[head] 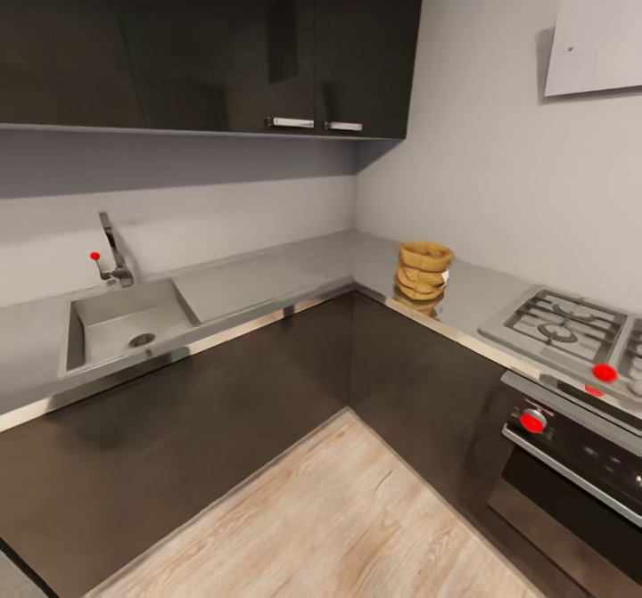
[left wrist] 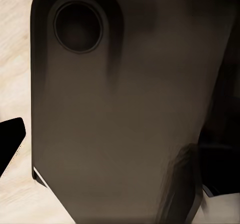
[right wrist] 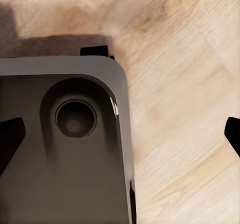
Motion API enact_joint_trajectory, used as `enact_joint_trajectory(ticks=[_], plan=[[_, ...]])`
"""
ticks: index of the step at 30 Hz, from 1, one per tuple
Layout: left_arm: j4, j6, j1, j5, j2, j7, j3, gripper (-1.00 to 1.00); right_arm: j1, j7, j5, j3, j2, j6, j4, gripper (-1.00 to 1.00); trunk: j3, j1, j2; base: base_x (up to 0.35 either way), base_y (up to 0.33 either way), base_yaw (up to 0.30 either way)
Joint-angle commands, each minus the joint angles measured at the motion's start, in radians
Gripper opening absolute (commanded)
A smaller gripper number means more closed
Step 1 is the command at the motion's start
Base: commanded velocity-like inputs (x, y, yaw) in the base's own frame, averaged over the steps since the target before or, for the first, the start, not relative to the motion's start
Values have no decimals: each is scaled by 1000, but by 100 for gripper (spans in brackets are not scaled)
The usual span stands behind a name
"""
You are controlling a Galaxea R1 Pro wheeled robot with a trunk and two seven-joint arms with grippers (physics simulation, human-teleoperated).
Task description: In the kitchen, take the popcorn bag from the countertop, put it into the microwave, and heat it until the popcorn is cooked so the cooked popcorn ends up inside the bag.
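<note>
The popcorn bag (head: 424, 277), a tan ringed paper sack with a round mouth, stands upright on the grey countertop (head: 259, 282) near the inner corner of the L, on its right-hand run. The microwave is out of view. In the left wrist view my left gripper (left wrist: 115, 144) hangs over my dark base (left wrist: 125, 109), one black fingertip (left wrist: 10, 139) far out at the frame's edge. My right gripper (right wrist: 120, 136) is open with nothing between its fingertips (right wrist: 11, 139), above the base and the wooden floor (right wrist: 190, 109).
A steel sink (head: 125, 326) with a faucet (head: 114, 255) is set in the left run. A gas hob (head: 562, 322) and a built-in black oven (head: 580, 455) with red knobs stand right of the bag. Dark wall cabinets (head: 223, 45) hang above. Wooden floor (head: 339, 518) lies before the cabinets.
</note>
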Motion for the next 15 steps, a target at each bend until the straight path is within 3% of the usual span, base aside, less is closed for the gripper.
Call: enact_joint_trajectory(ticks=[1, 15], plan=[[0, 1, 0, 9, 0, 0, -2, 100, -1, 2, 9, -9, -1, -6, 3, 100, -1, 1, 0, 320, 20, 0], [0, -1, 0, 8, 0, 1, -2, 100, -1, 4, 8, -9, -1, -10, 3, 100, -1, 1, 0, 320, 2, 0]])
